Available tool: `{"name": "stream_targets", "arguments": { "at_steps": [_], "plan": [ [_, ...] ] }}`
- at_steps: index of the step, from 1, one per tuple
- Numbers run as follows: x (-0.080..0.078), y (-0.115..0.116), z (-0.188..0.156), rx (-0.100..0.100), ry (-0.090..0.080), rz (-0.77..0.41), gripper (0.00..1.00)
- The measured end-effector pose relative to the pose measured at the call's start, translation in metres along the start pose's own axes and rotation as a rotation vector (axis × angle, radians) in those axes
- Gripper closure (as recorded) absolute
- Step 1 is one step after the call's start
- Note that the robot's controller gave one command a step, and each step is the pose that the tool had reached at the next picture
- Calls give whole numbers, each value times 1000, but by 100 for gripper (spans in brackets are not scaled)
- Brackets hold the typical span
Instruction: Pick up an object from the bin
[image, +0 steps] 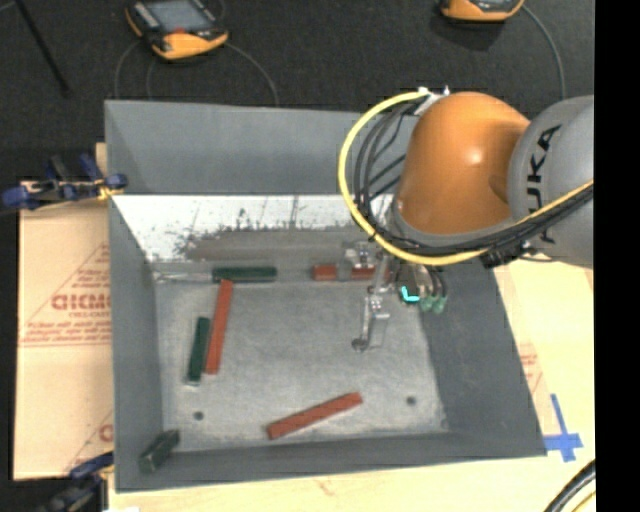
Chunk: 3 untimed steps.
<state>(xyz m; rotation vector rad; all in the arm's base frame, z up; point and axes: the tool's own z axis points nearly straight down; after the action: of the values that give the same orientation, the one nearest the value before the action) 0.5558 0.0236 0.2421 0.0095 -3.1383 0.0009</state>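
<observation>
Nothing is picked up yet: the gripper (366, 335) hangs over bare floor in the grey metal bin (130, 300), with no telling how open it is and nothing visibly held, between a small reddish-brown block (324, 271) and a long reddish-brown flat bar (313, 415).

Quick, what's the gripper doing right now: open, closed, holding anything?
Gripper: cannot be told whether open or closed; nothing seen in it, over bare floor of the grey metal bin.

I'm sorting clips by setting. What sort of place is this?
Likely a robotics lab's grasping cell: a KUKA arm and gripper over a grey metal bin of loose red bars and green bars.
</observation>
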Motion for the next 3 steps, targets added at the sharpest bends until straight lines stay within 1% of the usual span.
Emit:
{"name": "stream_targets", "arguments": {
  "at_steps": [1, 2, 3],
  "plan": [
    [-1, 0, -4, -1, -8, 1, 0],
    [13, 6, 46, 1, -11, -87, 0],
    [36, 20, 74, 1, -6, -408, 0]
  ]
}}
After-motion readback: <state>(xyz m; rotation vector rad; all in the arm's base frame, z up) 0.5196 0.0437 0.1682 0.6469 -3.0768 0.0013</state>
